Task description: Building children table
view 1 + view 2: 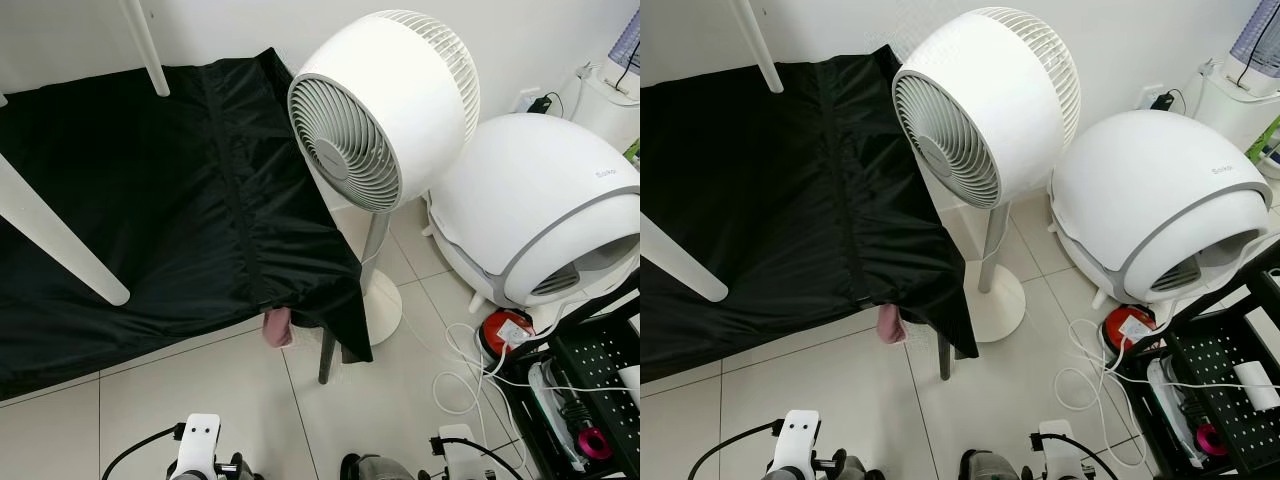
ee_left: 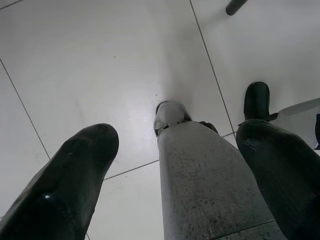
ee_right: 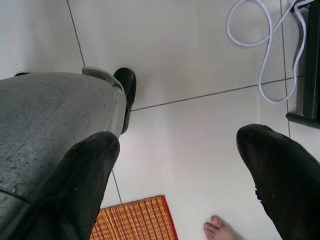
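Observation:
Two white table legs stand upright on a black cloth (image 1: 170, 190): a thick one (image 1: 55, 240) at the left and a thinner one (image 1: 146, 45) at the back. Both arms hang low by my legs, far from them. In the left wrist view, my left gripper (image 2: 175, 180) is open, its black fingers (image 2: 70, 190) spread over white floor tiles and my grey leg (image 2: 205, 185). My right gripper (image 3: 180, 180) is open too, with its fingers (image 3: 282, 175) wide apart above the tiles and nothing between them.
A white pedestal fan (image 1: 385, 110) stands straight ahead beside the cloth's corner. A white domed appliance (image 1: 540, 210), loose white cables (image 1: 465, 375) and a black rack (image 1: 590, 370) crowd the right. A person's bare toes (image 3: 220, 229) and a woven mat (image 3: 135, 220) lie below my right gripper.

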You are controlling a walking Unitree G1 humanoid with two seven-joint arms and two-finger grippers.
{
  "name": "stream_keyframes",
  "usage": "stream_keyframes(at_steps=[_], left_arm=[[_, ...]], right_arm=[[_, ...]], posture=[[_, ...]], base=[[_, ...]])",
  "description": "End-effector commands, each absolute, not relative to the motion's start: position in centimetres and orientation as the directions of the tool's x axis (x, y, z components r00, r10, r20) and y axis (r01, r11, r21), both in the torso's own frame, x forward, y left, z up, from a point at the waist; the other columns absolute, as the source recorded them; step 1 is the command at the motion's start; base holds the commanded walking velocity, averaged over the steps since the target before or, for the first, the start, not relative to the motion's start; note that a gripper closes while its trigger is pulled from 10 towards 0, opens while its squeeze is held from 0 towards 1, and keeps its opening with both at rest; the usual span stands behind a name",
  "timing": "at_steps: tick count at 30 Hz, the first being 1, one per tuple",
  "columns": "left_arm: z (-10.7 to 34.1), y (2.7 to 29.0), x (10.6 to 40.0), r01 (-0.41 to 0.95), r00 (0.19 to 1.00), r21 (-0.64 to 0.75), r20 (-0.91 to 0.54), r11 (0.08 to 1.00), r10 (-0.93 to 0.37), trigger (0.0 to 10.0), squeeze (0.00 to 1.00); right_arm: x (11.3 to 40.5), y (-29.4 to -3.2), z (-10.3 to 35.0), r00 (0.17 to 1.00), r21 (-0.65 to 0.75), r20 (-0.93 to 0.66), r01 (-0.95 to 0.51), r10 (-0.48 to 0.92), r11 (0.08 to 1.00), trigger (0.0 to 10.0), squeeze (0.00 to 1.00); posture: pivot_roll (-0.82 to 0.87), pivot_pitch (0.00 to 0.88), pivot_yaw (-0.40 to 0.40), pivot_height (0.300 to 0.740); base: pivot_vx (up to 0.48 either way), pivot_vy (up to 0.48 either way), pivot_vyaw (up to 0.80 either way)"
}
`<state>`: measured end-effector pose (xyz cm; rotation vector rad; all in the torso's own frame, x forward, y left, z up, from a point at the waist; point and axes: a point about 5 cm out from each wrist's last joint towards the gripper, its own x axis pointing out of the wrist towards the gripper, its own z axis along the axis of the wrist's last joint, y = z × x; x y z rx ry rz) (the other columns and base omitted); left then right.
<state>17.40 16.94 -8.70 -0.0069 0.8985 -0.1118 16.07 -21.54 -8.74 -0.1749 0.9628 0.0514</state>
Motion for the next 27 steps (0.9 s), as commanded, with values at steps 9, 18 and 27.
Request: stream_keyframes(at_steps=[9,18,27], left_arm=[[-9.33,17.06,16.11,0.069,0.577,-0.045,-0.813,0.997,-0.077,10.0,0.0],[-9.33,16.99,16.13,0.067,0.577,-0.046,-0.813,0.997,-0.076,10.0,0.0],[-9.35,16.99,16.1,0.049,0.579,-0.046,-0.813,0.998,-0.066,10.0,0.0]], right_arm=[[15.65,-20.82,-9.05,0.559,-0.1,-0.829,-0.137,-0.007,0.986,10.0,0.0],[15.78,-20.89,-8.98,0.564,-0.102,-0.826,-0.14,-0.006,0.985,10.0,0.0],[16.04,-20.9,-8.86,0.571,-0.105,-0.821,-0.142,-0.005,0.984,10.0,0.0]], posture=[[-0.06,0.101,0.026,0.74],[-0.06,0.1,0.022,0.74],[-0.06,0.101,0.019,0.74]], base=[[0.172,0.0,0.0],[0.292,0.0,0.0],[0.0,0.0,0.0]])
